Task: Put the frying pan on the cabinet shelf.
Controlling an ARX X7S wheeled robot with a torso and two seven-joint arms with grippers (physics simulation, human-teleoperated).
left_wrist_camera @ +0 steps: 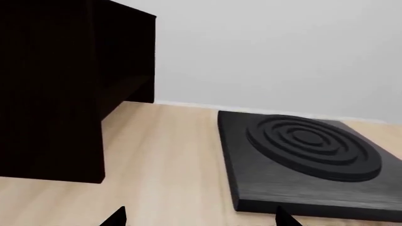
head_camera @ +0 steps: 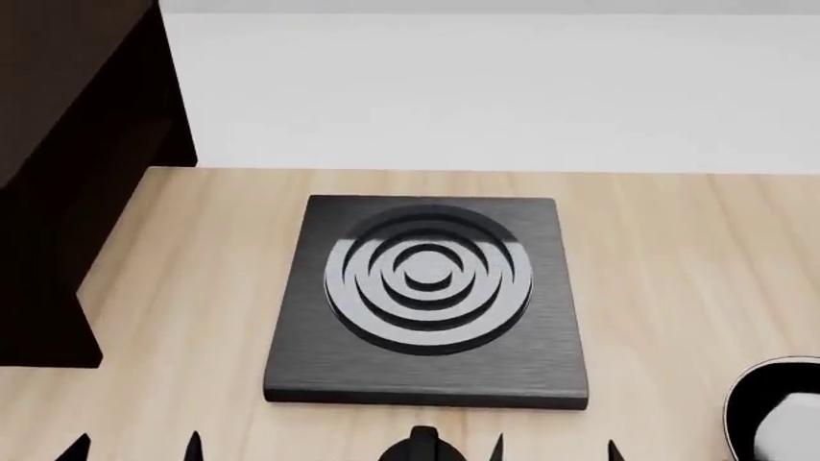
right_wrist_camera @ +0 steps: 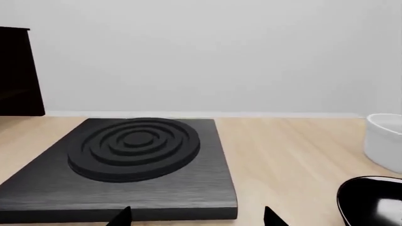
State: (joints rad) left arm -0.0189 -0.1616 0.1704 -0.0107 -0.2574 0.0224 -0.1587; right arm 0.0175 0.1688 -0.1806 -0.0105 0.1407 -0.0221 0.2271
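Note:
The frying pan shows only partly at the head view's lower right edge, as a round black wall with a thin light rim and a pale inside. Its glossy black side also shows in the right wrist view, right of my right gripper. That gripper is open and empty, in front of the black square plate's near edge. My left gripper is open too, over bare tabletop between the dark cabinet and the plate. The cabinet stands at the table's left; its shelf is lost in the darkness.
A black square plate with concentric rings lies mid-table on the light wooden tabletop. A white cup stands just beyond the pan. A pale wall runs behind the table. A small black rounded shape sits at the head view's bottom centre.

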